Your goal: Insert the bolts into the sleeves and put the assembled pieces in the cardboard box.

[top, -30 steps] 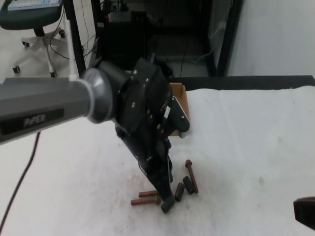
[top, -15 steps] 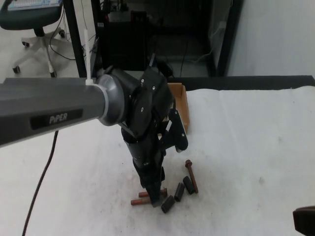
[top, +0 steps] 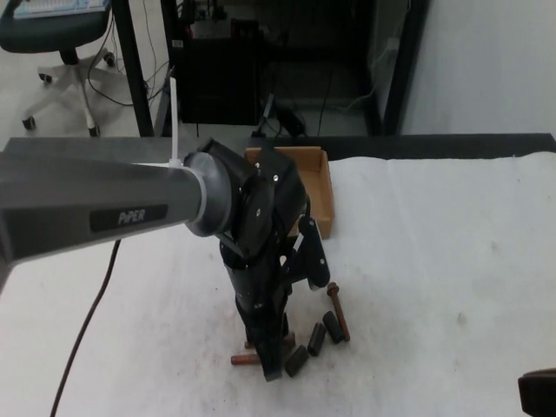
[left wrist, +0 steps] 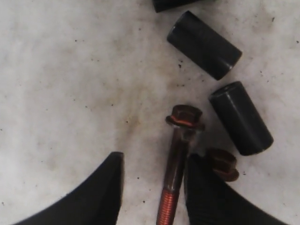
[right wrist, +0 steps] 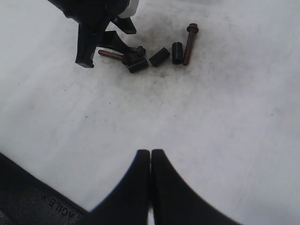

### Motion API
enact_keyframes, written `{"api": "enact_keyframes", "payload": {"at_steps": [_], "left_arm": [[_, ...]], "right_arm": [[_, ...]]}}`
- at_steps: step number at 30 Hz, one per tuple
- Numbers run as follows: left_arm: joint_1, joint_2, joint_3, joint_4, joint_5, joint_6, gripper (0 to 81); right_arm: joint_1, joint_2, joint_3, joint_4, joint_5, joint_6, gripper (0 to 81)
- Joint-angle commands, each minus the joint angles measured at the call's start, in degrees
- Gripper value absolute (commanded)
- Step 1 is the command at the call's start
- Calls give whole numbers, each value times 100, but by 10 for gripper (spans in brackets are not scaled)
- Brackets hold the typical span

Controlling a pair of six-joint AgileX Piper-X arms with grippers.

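My left gripper [left wrist: 153, 164] is open, low over the white cloth, with a rusty bolt [left wrist: 178, 159] lying between its fingers close to one of them. A second bolt's head [left wrist: 224, 164] peeks out beside that finger. Black sleeves [left wrist: 204, 44] [left wrist: 241, 117] lie just beyond. In the high view the left gripper [top: 271, 363] stands on the left side of the pile, over the bolts [top: 248, 357]; another bolt [top: 337, 311] and sleeves [top: 316, 339] lie to its right. The cardboard box [top: 317, 178] sits behind. My right gripper [right wrist: 150, 161] is shut and holds nothing, well short of the pile [right wrist: 159, 56].
The left arm's thick grey link [top: 95, 217] crosses the left half of the high view and the arm's black wrist hides part of the box. A dark part [top: 539, 391] shows at the bench's near right corner. White cloth [top: 434, 261] covers the bench, bare on the right.
The left arm has swung back and lowered, uncovering the box, and its gripper has come down over the bolts at the pile's left. The pile and the right gripper have not moved.
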Motion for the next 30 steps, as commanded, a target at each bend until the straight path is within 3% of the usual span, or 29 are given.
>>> {"api": "enact_keyframes", "payload": {"at_steps": [1, 30], "left_arm": [[-16, 46, -42, -66, -40, 4, 398], [-4, 220, -29, -666, -40, 4, 398]], "right_arm": [[4, -47, -2, -22, -88, 14, 6], [4, -47, -2, -22, -88, 14, 6]]}}
